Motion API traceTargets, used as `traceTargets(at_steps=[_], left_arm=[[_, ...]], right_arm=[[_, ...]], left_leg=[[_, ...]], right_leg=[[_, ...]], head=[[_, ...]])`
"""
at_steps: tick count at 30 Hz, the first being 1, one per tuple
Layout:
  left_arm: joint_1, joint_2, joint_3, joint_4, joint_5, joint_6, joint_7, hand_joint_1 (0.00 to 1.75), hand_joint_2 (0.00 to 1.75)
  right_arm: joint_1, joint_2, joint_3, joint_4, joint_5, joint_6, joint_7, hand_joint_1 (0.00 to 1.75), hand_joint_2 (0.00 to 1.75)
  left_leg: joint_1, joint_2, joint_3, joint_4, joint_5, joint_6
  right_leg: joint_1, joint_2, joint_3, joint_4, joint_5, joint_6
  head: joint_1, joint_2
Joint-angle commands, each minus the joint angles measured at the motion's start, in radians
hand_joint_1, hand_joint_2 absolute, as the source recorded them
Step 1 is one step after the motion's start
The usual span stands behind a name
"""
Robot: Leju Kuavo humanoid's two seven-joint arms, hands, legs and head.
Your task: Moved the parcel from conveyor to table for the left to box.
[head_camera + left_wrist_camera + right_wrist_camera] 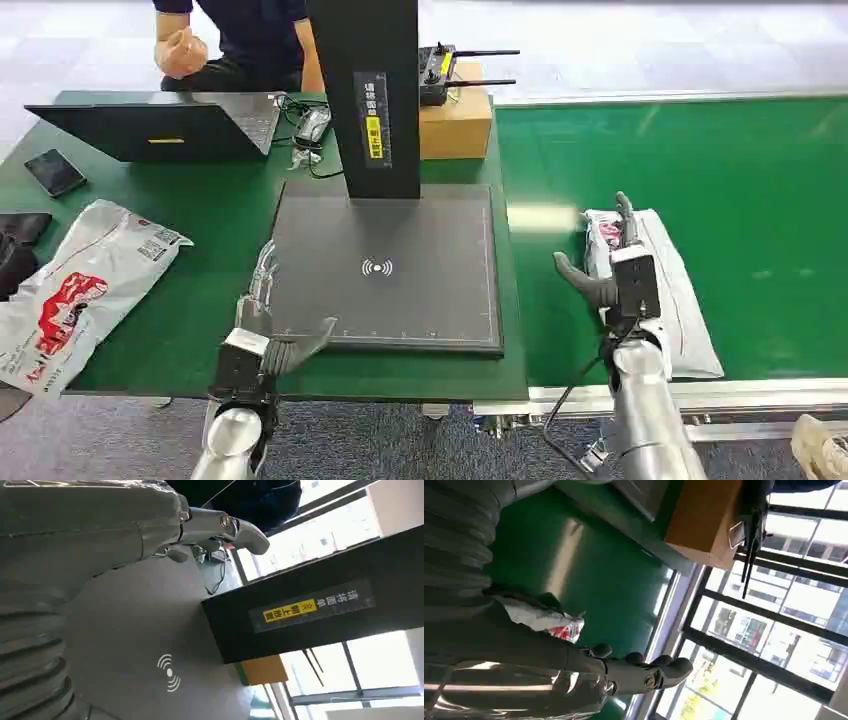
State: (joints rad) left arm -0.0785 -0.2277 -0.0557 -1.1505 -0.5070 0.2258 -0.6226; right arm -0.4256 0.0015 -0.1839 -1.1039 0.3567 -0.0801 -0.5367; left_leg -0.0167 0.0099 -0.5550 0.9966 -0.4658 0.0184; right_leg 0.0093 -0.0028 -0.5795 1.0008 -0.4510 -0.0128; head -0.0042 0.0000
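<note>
Fingers of my right hand [612, 275] were spread apart over the parcel [668, 290], positioned for grasping; my left hand [268, 335] waited with fingers apart.

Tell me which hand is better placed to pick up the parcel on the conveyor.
The right hand. It hovers open directly over the parcel on the green conveyor, while the left hand sits at the scanner pad on the table.
</note>
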Motion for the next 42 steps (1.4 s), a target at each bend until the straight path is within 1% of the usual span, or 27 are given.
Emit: traceTargets(at_steps=[1,3,7,9,10,14,16,17,18,19,20,21,23,25,26,27,29,30,32,33,35,36,38,40,42], left_arm=[[-0.073,0.006,-0.033,0.110,0.017,0.008,-0.006,0.00,1.75],[-0.073,0.007,-0.036,0.113,0.023,0.008,-0.006,0.00,1.75],[-0.073,0.007,-0.036,0.122,0.030,0.005,-0.009,0.00,1.75],[-0.083,0.007,-0.036,0.138,0.030,0.003,-0.015,0.00,1.75],[-0.084,0.007,-0.036,0.139,0.031,0.003,-0.015,0.00,1.75],[-0.088,0.008,-0.035,0.142,0.031,0.001,-0.016,0.00,1.75],[-0.086,0.006,-0.033,0.139,0.029,0.001,-0.015,0.00,1.75],[-0.085,0.006,-0.033,0.139,0.029,0.000,-0.015,0.00,1.75],[-0.082,0.006,-0.032,0.136,0.028,0.003,-0.012,0.00,1.75],[-0.080,0.006,-0.032,0.135,0.027,0.002,-0.012,0.00,1.75],[-0.077,0.006,-0.031,0.132,0.026,0.003,-0.010,0.00,1.75],[-0.072,0.008,-0.030,0.127,0.026,0.006,-0.007,0.00,1.75],[-0.069,0.009,-0.028,0.124,0.027,0.008,-0.007,0.00,1.75],[-0.063,0.007,-0.024,0.117,0.029,0.011,-0.005,0.00,1.75],[-0.061,0.007,-0.024,0.114,0.029,0.010,-0.004,0.00,1.75],[-0.060,0.006,-0.025,0.111,0.028,0.009,-0.003,0.00,1.75],[-0.061,0.006,-0.025,0.112,0.027,0.008,-0.002,0.00,1.75],[-0.061,0.006,-0.026,0.112,0.026,0.008,0.000,0.00,1.75],[-0.060,0.006,-0.026,0.112,0.026,0.007,0.000,0.00,1.75],[-0.060,0.007,-0.027,0.112,0.026,0.006,0.001,0.00,1.75],[-0.060,0.008,-0.028,0.114,0.024,0.007,0.004,0.00,1.75],[-0.060,0.009,-0.029,0.115,0.022,0.010,0.006,0.00,1.75],[-0.060,0.009,-0.029,0.115,0.022,0.010,0.006,0.00,1.75],[-0.057,0.010,-0.031,0.113,0.021,0.012,0.009,0.00,1.75],[-0.054,0.011,-0.031,0.110,0.022,0.013,0.011,0.00,1.75]], right_arm=[[-0.280,-0.121,-0.001,0.398,0.076,-0.132,0.013,0.00,1.75],[-0.308,-0.134,0.000,0.456,0.103,-0.172,0.026,0.00,1.75],[-0.331,-0.153,-0.009,0.508,0.102,-0.169,0.040,0.00,1.75],[-0.352,-0.167,-0.013,0.553,0.112,-0.190,0.048,0.00,1.75],[-0.351,-0.170,-0.013,0.555,0.112,-0.188,0.047,0.00,1.75],[-0.336,-0.181,-0.020,0.572,0.138,-0.262,0.069,0.00,1.75],[-0.332,-0.185,-0.036,0.600,0.134,-0.249,0.099,0.00,1.75],[-0.328,-0.186,-0.037,0.605,0.137,-0.256,0.102,0.00,1.75],[-0.325,-0.189,-0.038,0.631,0.151,-0.267,0.137,0.00,1.75],[-0.320,-0.190,-0.038,0.640,0.158,-0.275,0.145,0.00,1.75],[-0.320,-0.192,-0.037,0.656,0.175,-0.291,0.156,0.00,1.75],[-0.318,-0.190,-0.027,0.678,0.218,-0.318,0.195,0.00,1.75],[-0.316,-0.189,-0.021,0.690,0.236,-0.334,0.208,0.00,1.75],[-0.315,-0.187,0.010,0.716,0.321,-0.412,0.269,0.00,1.75],[-0.312,-0.185,0.013,0.724,0.339,-0.429,0.284,0.00,1.75],[-0.305,-0.183,0.008,0.740,0.344,-0.404,0.308,0.00,1.75],[-0.292,-0.182,0.008,0.744,0.352,-0.408,0.314,0.00,1.75],[-0.285,-0.183,0.013,0.756,0.370,-0.397,0.341,0.00,1.75],[-0.278,-0.180,0.011,0.756,0.371,-0.401,0.340,0.00,1.75],[-0.268,-0.177,0.021,0.765,0.393,-0.388,0.367,0.00,1.75],[-0.255,-0.167,0.029,0.769,0.417,-0.363,0.393,0.00,1.75],[-0.253,-0.163,0.036,0.777,0.431,-0.352,0.409,0.00,1.75],[-0.253,-0.163,0.036,0.777,0.431,-0.352,0.409,0.00,1.75],[-0.256,-0.150,0.050,0.790,0.460,-0.321,0.441,0.00,1.75],[-0.258,-0.145,0.067,0.796,0.484,-0.313,0.453,0.00,1.75]], left_leg=[[0.000,0.000,0.001,-0.001,0.002,-0.002],[0.000,0.000,0.001,-0.001,0.001,-0.003],[0.000,-0.002,0.002,-0.001,0.001,-0.002],[0.000,-0.001,0.001,0.000,0.001,-0.001],[0.000,-0.002,0.002,-0.001,0.001,-0.002],[0.000,-0.003,0.001,-0.001,0.001,-0.002],[0.000,-0.002,0.002,-0.001,0.001,-0.002],[0.000,-0.003,0.002,-0.002,0.001,-0.003],[0.000,-0.003,0.001,-0.001,0.001,-0.002],[0.000,-0.003,0.002,-0.001,0.001,-0.003],[0.000,-0.002,0.002,-0.001,0.001,-0.002],[0.001,-0.002,0.002,-0.001,0.001,-0.003],[0.001,-0.002,0.002,-0.001,0.001,-0.002],[0.001,-0.001,0.002,-0.001,0.001,-0.002],[0.001,-0.002,0.003,-0.002,0.001,-0.003],[0.000,-0.001,0.002,-0.001,0.000,-0.002],[0.001,-0.002,0.002,-0.001,0.000,-0.002],[0.001,-0.002,0.003,-0.002,0.001,-0.003],[0.001,-0.001,0.002,-0.001,0.000,-0.001],[0.001,-0.002,0.003,-0.002,0.001,-0.003],[0.001,-0.002,0.002,-0.002,0.001,-0.002],[0.001,-0.002,0.003,-0.002,0.001,-0.003],[0.001,-0.001,0.002,-0.001,0.000,-0.002],[0.000,0.000,0.001,0.000,0.000,-0.001],[0.001,0.000,0.003,-0.002,0.001,-0.003]], right_leg=[[-0.001,0.001,0.001,-0.001,0.002,0.003],[-0.001,0.001,0.001,-0.001,0.001,0.003],[0.000,-0.001,0.002,-0.002,0.001,0.002],[-0.001,-0.001,0.001,-0.001,0.000,0.002],[0.000,-0.001,0.002,-0.001,0.001,0.002],[-0.001,-0.002,0.002,-0.001,0.000,0.002],[0.000,-0.001,0.002,-0.002,0.001,0.002],[0.000,-0.002,0.003,-0.002,0.001,0.002],[0.000,-0.002,0.002,-0.001,0.000,0.002],[0.000,-0.002,0.003,-0.002,0.000,0.002],[0.000,-0.001,0.003,-0.002,0.000,0.002],[0.000,-0.001,0.003,-0.002,0.001,0.002],[0.000,-0.002,0.002,-0.002,0.000,0.002],[0.000,-0.001,0.002,-0.002,0.001,0.002],[0.000,-0.001,0.003,-0.003,0.001,0.002],[0.000,0.000,0.002,-0.002,0.000,0.002],[0.000,-0.001,0.002,-0.002,0.000,0.002],[0.000,-0.001,0.003,-0.003,0.000,0.002],[0.000,-0.001,0.002,-0.002,0.000,0.001],[0.001,-0.001,0.004,-0.004,0.001,0.002],[0.000,-0.001,0.003,-0.002,0.000,0.002],[0.000,-0.001,0.003,-0.003,0.001,0.002],[0.001,0.000,0.003,-0.002,0.001,0.002],[0.000,0.000,0.001,-0.001,0.000,0.001],[0.000,0.001,0.003,-0.003,0.001,0.002]], head=[[0.000,0.000],[0.000,0.000],[0.000,0.000],[0.001,0.000],[0.000,0.000],[0.001,0.000],[0.000,0.000],[0.000,0.000],[0.000,0.000],[0.000,0.000],[0.000,0.000],[0.000,0.000],[0.000,0.000],[0.001,0.000],[0.000,0.000],[0.001,0.000],[0.000,0.000],[0.000,0.000],[0.000,0.000],[0.000,0.000],[0.000,0.000],[0.000,0.000],[0.000,0.000],[0.001,0.000],[0.000,0.000]])
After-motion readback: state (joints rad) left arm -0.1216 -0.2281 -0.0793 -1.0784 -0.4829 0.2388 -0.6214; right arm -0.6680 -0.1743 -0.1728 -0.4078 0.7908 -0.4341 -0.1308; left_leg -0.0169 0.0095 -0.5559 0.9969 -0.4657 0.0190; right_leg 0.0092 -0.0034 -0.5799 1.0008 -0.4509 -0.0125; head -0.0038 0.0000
